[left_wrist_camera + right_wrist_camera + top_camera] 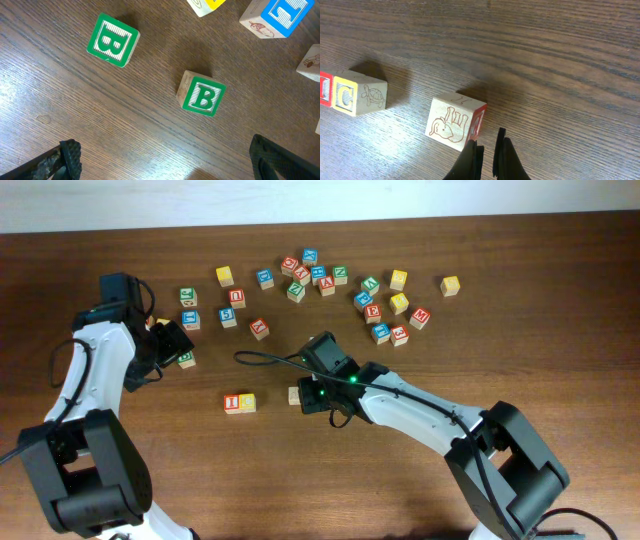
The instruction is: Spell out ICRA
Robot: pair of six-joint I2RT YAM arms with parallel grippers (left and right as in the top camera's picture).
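Note:
The red I cube [234,403] and the yellow C cube [247,402] sit side by side at the front of the table; the C cube [355,95] has a turtle drawn on its side. A little to their right lies a cube with an elephant drawing and a red face [452,122], its letter unreadable. My right gripper [489,142] is shut just right of this cube [295,394], with nothing between its fingers. My left gripper [165,165] stands open over bare wood below two green B cubes [201,95]. I cannot make out the R and A cubes among the scattered ones.
Several loose letter cubes [330,280] lie scattered across the back of the table, from the left gripper [170,340] over to a yellow cube [450,285] at far right. A second green B cube [112,40] and a blue cube [280,15] lie near the left gripper.

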